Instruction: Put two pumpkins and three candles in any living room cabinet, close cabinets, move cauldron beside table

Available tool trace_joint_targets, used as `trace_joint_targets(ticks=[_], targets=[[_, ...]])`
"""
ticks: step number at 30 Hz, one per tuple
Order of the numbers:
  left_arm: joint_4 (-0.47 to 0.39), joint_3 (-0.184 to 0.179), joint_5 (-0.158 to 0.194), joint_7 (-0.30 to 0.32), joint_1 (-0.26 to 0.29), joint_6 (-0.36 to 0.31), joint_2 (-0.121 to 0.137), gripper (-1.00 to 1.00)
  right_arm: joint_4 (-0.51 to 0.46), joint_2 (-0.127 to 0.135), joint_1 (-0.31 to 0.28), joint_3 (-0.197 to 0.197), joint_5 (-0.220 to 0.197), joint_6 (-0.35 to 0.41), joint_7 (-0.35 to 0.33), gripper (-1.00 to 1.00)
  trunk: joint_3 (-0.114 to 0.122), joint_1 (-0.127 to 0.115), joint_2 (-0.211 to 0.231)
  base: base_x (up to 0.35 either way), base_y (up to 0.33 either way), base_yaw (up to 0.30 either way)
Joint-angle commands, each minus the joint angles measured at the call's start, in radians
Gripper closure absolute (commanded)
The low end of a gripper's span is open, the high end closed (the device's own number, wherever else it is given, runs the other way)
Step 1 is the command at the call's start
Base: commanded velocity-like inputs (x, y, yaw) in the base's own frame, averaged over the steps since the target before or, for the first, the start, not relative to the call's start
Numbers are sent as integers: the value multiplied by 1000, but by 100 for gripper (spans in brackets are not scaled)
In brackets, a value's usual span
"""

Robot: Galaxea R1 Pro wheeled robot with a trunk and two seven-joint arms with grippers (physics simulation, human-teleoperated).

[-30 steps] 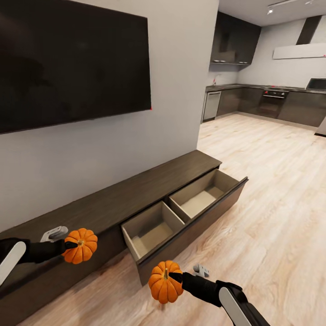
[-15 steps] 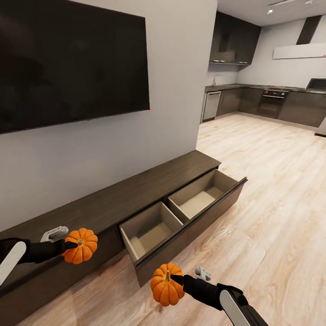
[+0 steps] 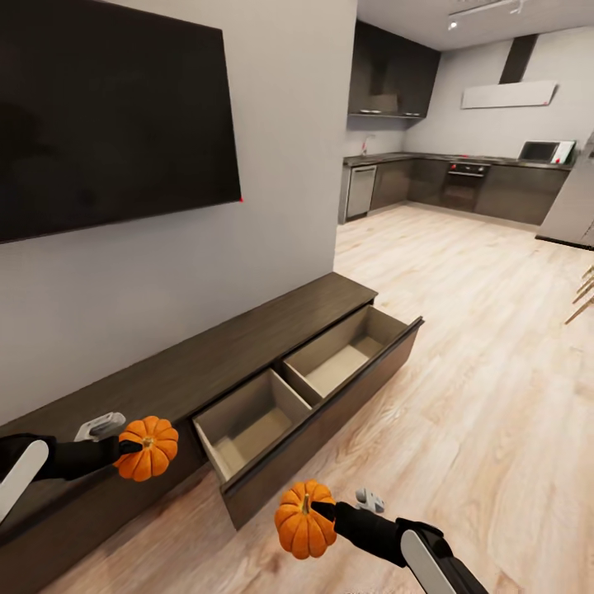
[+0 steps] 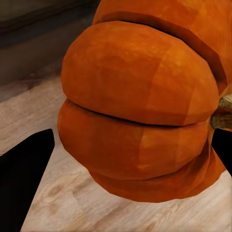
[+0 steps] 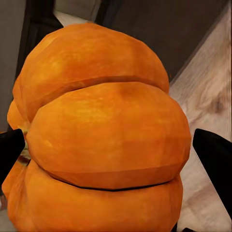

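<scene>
Camera swung right; cabinet (image 3: 247, 363) drawer open on plank floor (image 3: 478, 396)

You have a large black wall-mounted TV (image 3: 107, 124) on the pale grey wall (image 3: 272, 206), screen dark. Light wood plank floor (image 3: 478, 396) runs back into an open kitchen. There you see dark glossy base cupboards (image 3: 511, 191) along the far wall, dark upper cupboards (image 3: 392, 78) in the corner, a stainless dishwasher front (image 3: 360, 190), a built-in oven (image 3: 464, 181), a microwave (image 3: 544, 152) on the counter and a pale range hood (image 3: 507, 93) above. Pale wooden legs (image 3: 584, 295) intrude at the right edge; the item itself cannot be identified.
</scene>
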State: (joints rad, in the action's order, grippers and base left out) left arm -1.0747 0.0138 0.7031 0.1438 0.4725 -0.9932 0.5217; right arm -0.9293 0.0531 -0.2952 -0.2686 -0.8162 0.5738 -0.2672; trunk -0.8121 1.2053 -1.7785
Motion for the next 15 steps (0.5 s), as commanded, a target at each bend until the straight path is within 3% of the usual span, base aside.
trace_joint_targets(ticks=[1, 5, 10, 15], targets=[[-1, 2, -5, 10, 0, -4, 0, 100, 0, 1, -1, -2, -5, 2, 0, 100, -1, 0, 0, 0, 0, -278], [-1, 2, -5, 10, 0, -4, 1, 100, 2, 1, -1, -1, -5, -10, 2, 100, -1, 0, 0, 34, -1, -203], [1, 2, -5, 9, 0, -3, 1, 100, 3, 1, -1, -1, -6, -15, -1, 100, -1, 0, 0, 186, -76, -35], [-1, 3, -5, 9, 0, -2, 1, 100, 3, 1, -1, -1, -6, -15, -1, 100, -1, 0, 0, 36, -23, -73]])
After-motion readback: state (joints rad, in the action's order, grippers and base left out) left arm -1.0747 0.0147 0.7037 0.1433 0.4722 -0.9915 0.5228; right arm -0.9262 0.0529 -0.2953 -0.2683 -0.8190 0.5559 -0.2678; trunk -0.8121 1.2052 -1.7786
